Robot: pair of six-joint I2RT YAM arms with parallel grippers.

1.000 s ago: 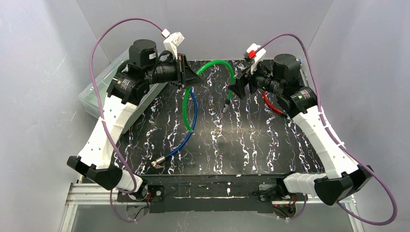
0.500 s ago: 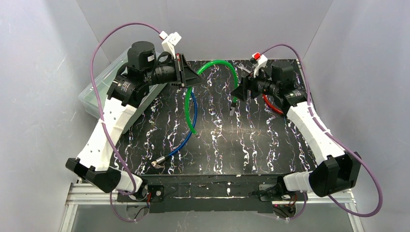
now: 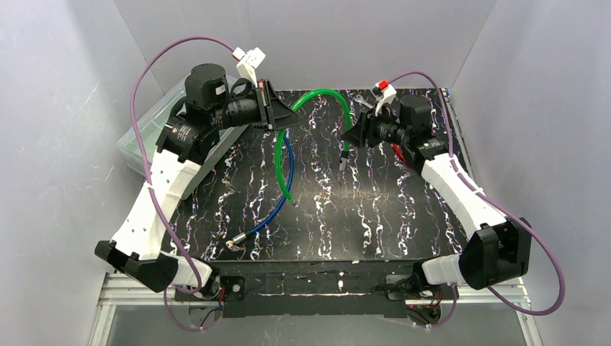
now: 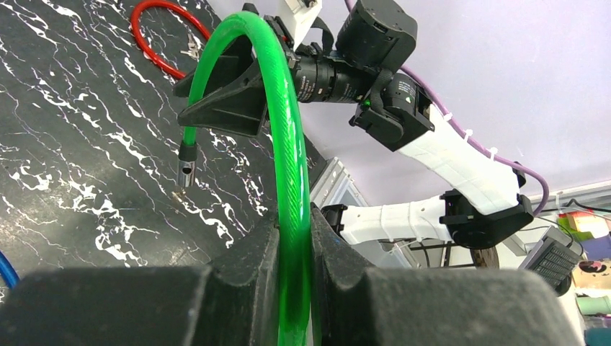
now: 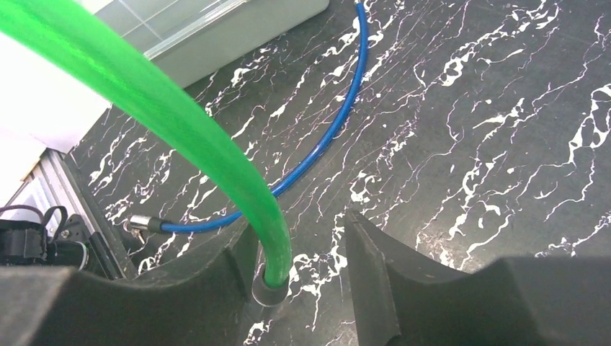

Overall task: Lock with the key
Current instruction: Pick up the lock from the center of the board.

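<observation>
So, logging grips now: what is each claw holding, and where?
Left claw clamps the green plastic-coated cable mid-length. Right claw straddles its end near the metal tip, not yet clamped.

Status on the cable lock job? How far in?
Early. Done: the left gripper is shut on the green cable, lifted into an arch over the table. In hand: the right gripper brackets the cable's metal end, jaws not yet shut on it. Left: no key visible in either gripper, ends not joined, nothing locked. Blue cable and red cable lie untouched.
</observation>
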